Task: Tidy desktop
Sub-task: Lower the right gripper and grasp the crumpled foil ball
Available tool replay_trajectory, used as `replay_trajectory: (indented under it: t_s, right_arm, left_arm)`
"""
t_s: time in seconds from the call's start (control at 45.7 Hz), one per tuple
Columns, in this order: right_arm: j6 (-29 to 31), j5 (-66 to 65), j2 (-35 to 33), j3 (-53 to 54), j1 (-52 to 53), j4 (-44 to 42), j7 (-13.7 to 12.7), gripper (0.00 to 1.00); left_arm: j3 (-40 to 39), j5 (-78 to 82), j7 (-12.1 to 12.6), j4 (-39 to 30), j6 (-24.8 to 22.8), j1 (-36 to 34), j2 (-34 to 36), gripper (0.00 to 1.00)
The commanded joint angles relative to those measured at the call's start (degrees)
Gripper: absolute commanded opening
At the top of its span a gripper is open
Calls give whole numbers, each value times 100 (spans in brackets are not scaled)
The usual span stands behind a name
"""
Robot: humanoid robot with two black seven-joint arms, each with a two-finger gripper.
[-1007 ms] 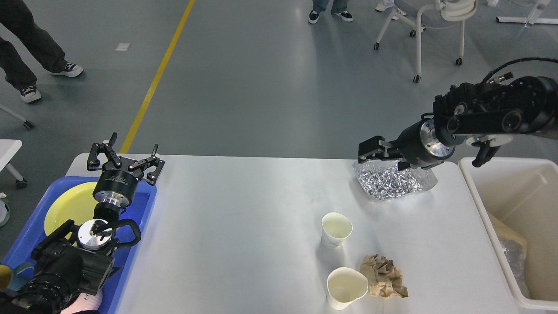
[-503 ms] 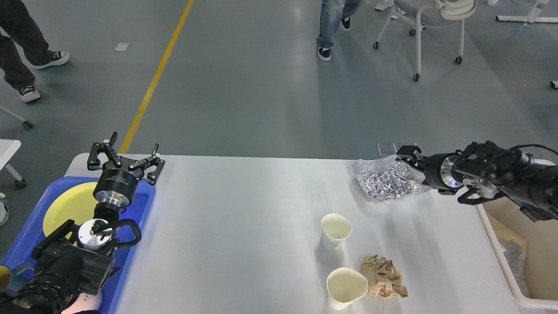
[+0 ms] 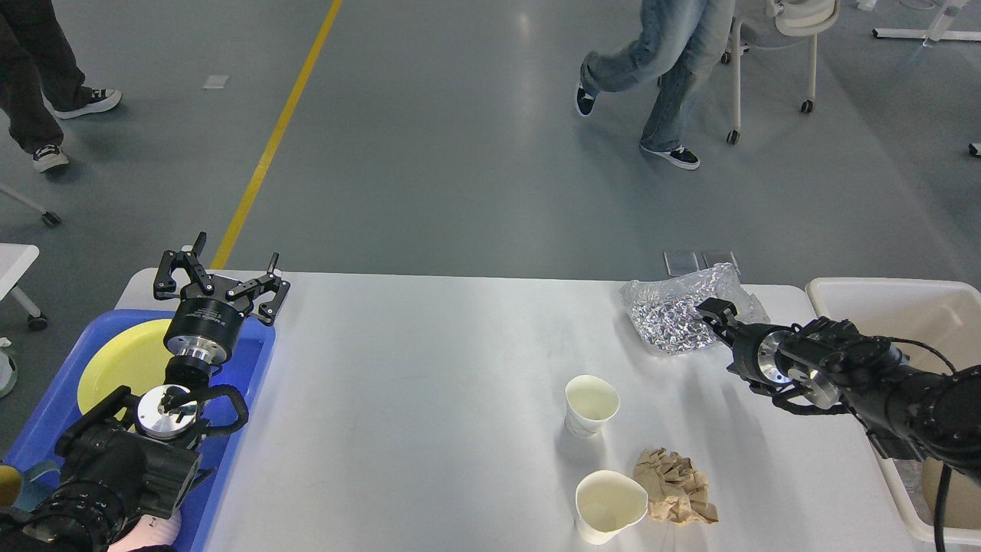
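Right arm has dropped low and swung nearer since the earlier frames: it was raised above the foil bag, now it reaches in flat over the desktop (image 3: 429, 399) from the right edge, right gripper (image 3: 714, 313) touching the near-right edge of the foil bag (image 3: 674, 310). Fingers are dark and seen almost end-on, so cannot tell if they are closed on the bag or just at it. Bag sits at the far right of the desktop, near the bin (image 3: 881, 295), about where it was. Left gripper (image 3: 221, 274) unchanged, fingers spread wide and holding nothing, hovering over the far end of the blue tray (image 3: 257, 360) with the yellow plate (image 3: 119, 360) in it. Person in jeans has walked further right across the floor behind. Remaining on the desktop: two paper cups, far cup (image 3: 590, 404) upright, near cup (image 3: 609, 506) with a squashed rim, and a brown paper wad (image 3: 674, 487) touching the near cup's right side. Step in hand, my read: getting hold of the foil bag to bin it. Task looks early, four loose items left. Next move calls for a firm pinch on crinkly thin film, then lift and carry right over the bin rim; film may slip or tear, so grab a bunched fold, not a single layer.
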Motion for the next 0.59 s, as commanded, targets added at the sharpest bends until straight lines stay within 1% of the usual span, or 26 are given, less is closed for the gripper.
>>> replay_trajectory:
  t_s: [0.0, 0.131, 0.263, 0.35, 0.46, 0.525, 0.569]
  right_arm:
    - [-24, 9, 264, 531, -297, -490, -30, 100]
    - [-138, 35, 379, 1191, -429, -675, -39, 100]
    - [-165, 35, 379, 1280, -500, -693, -30, 100]
    - [-278, 35, 379, 1288, -543, -693, -30, 95]
    - [-376, 35, 388, 1288, -579, -693, -30, 73]
    - [-376, 35, 388, 1306, -596, -693, -30, 66]
    - [-384, 35, 388, 1315, -596, -684, -22, 60]
  left_arm:
    - [0, 7, 0, 0, 0, 0, 8, 100]
    - [0, 7, 0, 0, 0, 0, 8, 100]
    - [0, -2, 0, 0, 0, 0, 8, 100]
    - [0, -2, 0, 0, 0, 0, 8, 100]
    - [0, -2, 0, 0, 0, 0, 8, 100]
    - [0, -2, 0, 0, 0, 0, -1, 100]
    - [0, -2, 0, 0, 0, 0, 8, 100]
